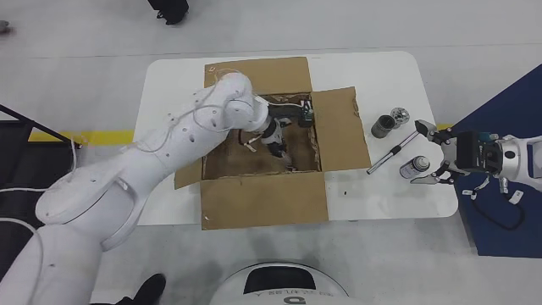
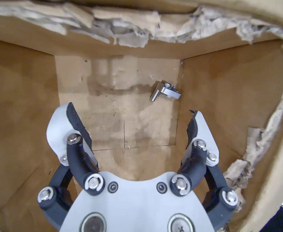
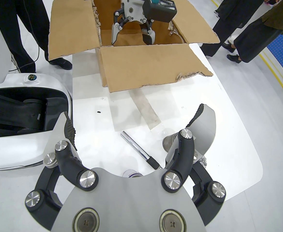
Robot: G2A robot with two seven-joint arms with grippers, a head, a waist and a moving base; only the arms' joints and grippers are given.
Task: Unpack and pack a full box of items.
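Observation:
An open cardboard box [image 1: 262,199] stands in the middle of the white table [image 1: 169,93]. My left gripper [image 1: 275,131] hangs inside it, open and empty [image 2: 131,108]. Beyond its fingertips, a small metal bracket [image 2: 165,91] lies in a corner of the box floor [image 2: 112,121]. The right wrist view shows that gripper [image 3: 131,39] above the box [image 3: 143,68]. My right gripper [image 1: 428,154] is open [image 3: 134,111] at the table's right end, just above a chrome rod [image 3: 137,149], a metal cylinder [image 3: 166,142] and a can [image 1: 414,167].
A round metal part lies beside the metal cylinder [image 1: 383,125]. The box flaps [image 1: 339,127] are spread out, with torn edges. A strip of tape [image 3: 146,112] lies on the table. People stand near the table's far side.

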